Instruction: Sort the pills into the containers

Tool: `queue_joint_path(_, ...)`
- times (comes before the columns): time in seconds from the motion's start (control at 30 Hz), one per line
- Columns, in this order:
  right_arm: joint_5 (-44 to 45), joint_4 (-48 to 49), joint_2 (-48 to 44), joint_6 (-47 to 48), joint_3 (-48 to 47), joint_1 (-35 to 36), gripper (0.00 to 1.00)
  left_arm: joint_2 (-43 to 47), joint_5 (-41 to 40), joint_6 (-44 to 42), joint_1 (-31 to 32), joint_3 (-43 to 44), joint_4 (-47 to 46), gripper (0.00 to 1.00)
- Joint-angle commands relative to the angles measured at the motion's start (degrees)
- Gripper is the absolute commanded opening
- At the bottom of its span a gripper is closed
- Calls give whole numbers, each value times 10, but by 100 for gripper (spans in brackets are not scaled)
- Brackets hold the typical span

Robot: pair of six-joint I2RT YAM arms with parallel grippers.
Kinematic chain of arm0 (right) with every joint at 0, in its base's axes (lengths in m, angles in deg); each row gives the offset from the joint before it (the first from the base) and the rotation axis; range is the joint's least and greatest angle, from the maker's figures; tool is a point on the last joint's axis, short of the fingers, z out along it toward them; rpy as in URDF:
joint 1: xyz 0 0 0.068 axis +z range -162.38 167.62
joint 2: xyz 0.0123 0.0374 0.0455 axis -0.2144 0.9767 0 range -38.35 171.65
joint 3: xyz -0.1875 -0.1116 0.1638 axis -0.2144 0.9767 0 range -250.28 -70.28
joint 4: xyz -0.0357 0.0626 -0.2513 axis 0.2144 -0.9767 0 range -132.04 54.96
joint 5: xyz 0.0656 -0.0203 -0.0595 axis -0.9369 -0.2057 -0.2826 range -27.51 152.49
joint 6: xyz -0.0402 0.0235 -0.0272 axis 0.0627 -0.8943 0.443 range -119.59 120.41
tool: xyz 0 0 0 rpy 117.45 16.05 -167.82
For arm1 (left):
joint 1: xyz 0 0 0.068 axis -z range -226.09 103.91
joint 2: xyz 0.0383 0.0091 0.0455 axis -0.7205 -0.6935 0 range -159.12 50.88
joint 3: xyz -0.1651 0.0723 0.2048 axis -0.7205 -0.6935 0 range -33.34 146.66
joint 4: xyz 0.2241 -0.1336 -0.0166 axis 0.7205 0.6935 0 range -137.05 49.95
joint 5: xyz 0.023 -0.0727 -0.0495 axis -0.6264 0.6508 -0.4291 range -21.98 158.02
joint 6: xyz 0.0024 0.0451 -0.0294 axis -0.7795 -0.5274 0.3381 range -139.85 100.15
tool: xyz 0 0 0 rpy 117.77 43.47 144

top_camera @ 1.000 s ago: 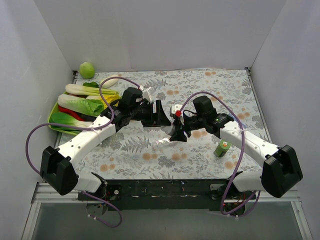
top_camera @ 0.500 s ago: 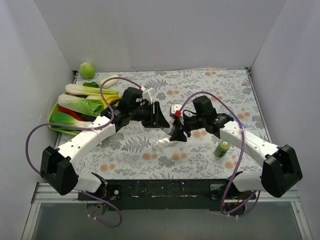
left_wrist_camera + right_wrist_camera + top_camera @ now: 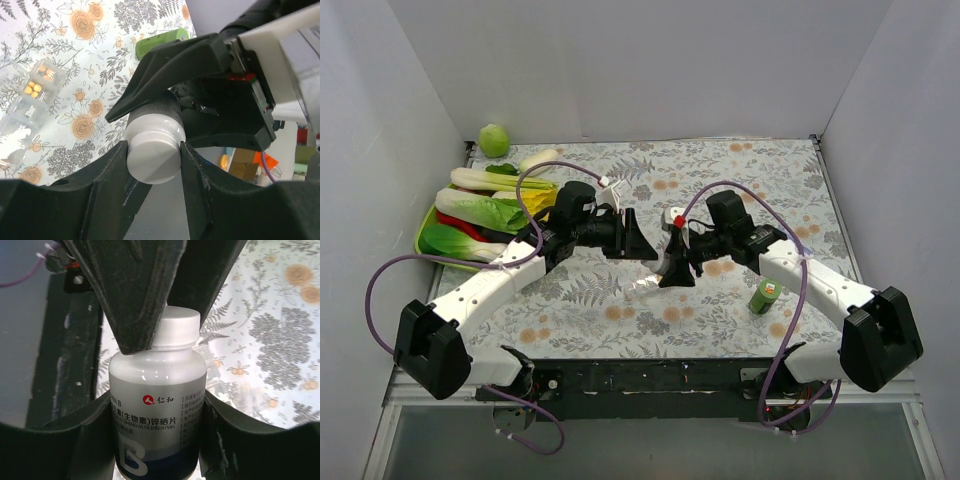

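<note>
The right hand (image 3: 672, 270) clamps the white bottle (image 3: 157, 390), the left hand (image 3: 154, 150) clamps its cap (image 3: 152, 161), not yet off; the clear pill-box (image 3: 22, 117) holds a few yellow pills (image 3: 36, 86), so most sorting seems left.

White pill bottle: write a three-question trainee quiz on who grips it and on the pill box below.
1. Multiple choice: the left jaws clamp which part of the white plastic pill bottle? A) its white screw cap B) its label C) its base
2. True or false: every compartment of the clear plastic pill-box strip on the table is empty.
3. Short answer: what grips the bottle's body?

Key
1. A
2. False: small yellow pills lie in one compartment.
3. The right jaws, closed on its sides.
</note>
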Motion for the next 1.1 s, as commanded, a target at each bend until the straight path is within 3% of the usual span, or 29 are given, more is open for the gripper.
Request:
queue_joint_path(0.0, -104, 49, 28, -67, -30, 0, 1, 31, 106, -27, 8, 4, -76, 8)
queue_joint_path(0.2, -21, 49, 6, -39, -29, 1, 1, 15, 76, 95, -4, 1, -69, 3)
queue_joint_path(0.43, 176, 69, -30, 0, -12, 31, 1, 37, -35, 283, -3, -22, -41, 0)
queue_joint_path(0.87, 313, 94, -33, 30, -11, 59, 1, 52, -175, 504, 44, -2, 6, 0)
queue_joint_path(0.97, 320, 100, -36, 35, -6, 59, 1, 58, -180, 517, 48, 6, 5, 9)
queue_joint_path(1.07, 301, 100, -34, 30, -4, 59, 1, 61, -178, 516, 49, 11, 0, 29)
